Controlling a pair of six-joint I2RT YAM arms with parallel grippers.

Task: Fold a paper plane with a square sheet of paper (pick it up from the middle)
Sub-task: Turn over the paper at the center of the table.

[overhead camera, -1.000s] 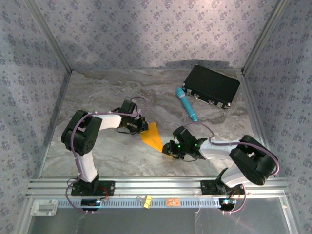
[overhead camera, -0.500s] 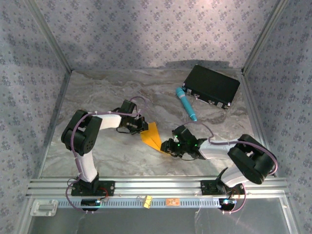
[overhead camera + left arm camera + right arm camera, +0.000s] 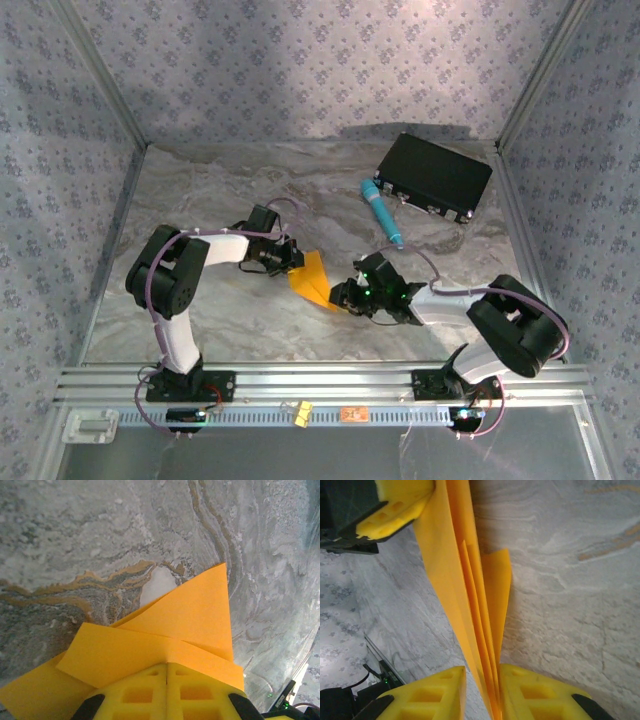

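Paper plane (image 3: 312, 278): long axis runs down-right, frame centre.
Left tool (image 3: 166, 672): clenched on flat flaps.
Right tool (image 3: 482, 675): straddles edge-on folds; grip unclear.

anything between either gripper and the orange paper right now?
Nothing visible. The left gripper is shut on the paper at one end. At the other end, the paper runs between the right gripper fingers; whether they clamp it is unclear. The teal pen lies apart, farther back.

Orange-yellow paper plane (image 3: 313, 279): layered pointed wedge, mid table (image 3: 220, 312).
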